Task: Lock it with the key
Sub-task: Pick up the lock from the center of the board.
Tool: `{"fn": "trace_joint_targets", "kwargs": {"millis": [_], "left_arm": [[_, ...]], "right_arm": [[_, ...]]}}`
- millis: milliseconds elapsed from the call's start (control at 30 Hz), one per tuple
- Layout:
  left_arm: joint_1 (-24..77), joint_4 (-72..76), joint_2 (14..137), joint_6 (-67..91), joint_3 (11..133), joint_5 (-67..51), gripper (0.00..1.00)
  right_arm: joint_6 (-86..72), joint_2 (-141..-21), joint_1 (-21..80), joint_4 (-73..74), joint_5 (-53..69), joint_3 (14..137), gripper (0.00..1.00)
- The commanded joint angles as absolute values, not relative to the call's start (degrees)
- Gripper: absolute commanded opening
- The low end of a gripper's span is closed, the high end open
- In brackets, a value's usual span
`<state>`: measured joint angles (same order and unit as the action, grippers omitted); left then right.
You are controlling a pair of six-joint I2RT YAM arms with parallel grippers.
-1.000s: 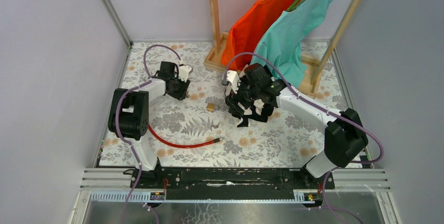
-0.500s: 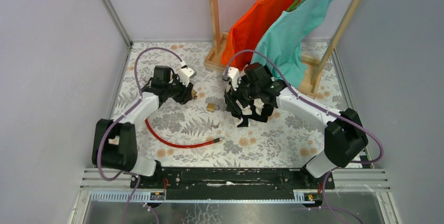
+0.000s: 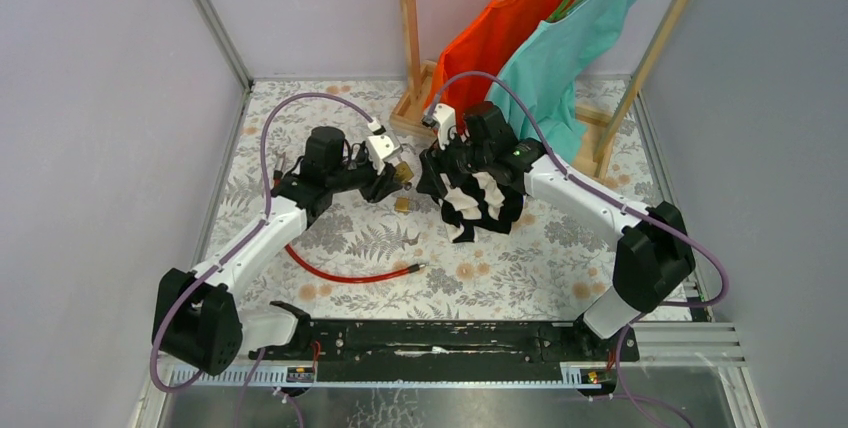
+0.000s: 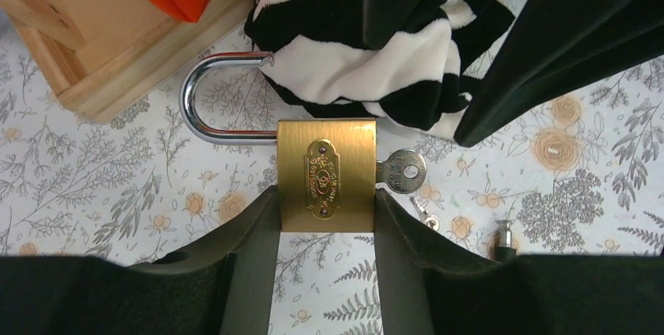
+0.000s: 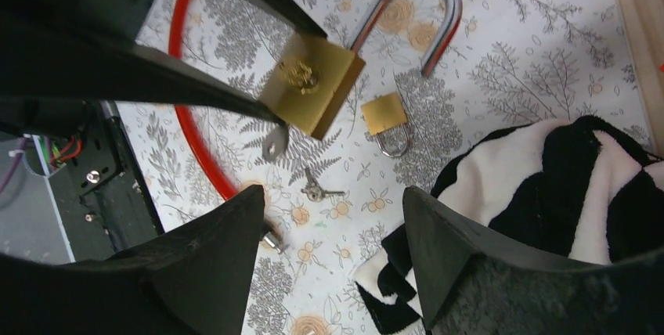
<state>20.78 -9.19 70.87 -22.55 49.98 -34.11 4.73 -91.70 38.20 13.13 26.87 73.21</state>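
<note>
My left gripper [image 4: 326,194] is shut on the body of a large brass padlock [image 4: 326,171] and holds it above the table. Its steel shackle [image 4: 211,92] stands open. The key [image 4: 401,171], small and silvery, sticks out of the padlock's keyhole end; it also shows in the right wrist view [image 5: 274,144]. In the top view the left gripper [image 3: 400,172] is right beside my right gripper [image 3: 433,176]. The right gripper [image 5: 329,229] is open and empty, its view facing the padlock [image 5: 313,84].
A small brass padlock [image 5: 385,116] and a tinier loose key [image 5: 317,191] lie on the floral table. A black-and-white striped cloth [image 3: 480,203] sits under the right arm. A red cable [image 3: 340,273] curves at front. A wooden rack [image 3: 410,113] with orange and teal shirts stands behind.
My left arm has swung right from the table's left, carrying the brass padlock up next to the right gripper. The right gripper has shifted slightly back and left.
</note>
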Motion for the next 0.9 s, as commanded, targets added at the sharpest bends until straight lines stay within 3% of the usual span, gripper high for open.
{"fn": "trace_joint_targets", "kwargs": {"millis": [0, 467, 867], "left_arm": [[22.7, 1.0, 69.2, -19.3, 48.8, -34.7, 0.0], [26.0, 5.1, 67.0, -17.1, 45.1, -31.9, 0.0], [26.8, 5.5, 67.1, -17.1, 44.7, -31.2, 0.0]], "right_arm": [[1.7, -92.0, 37.9, 12.2, 29.5, 76.9, 0.71], [-11.6, -94.9, 36.4, 4.6, 34.7, 75.1, 0.44], [-17.2, -97.4, 35.6, -0.8, 38.9, 72.3, 0.39]]}}
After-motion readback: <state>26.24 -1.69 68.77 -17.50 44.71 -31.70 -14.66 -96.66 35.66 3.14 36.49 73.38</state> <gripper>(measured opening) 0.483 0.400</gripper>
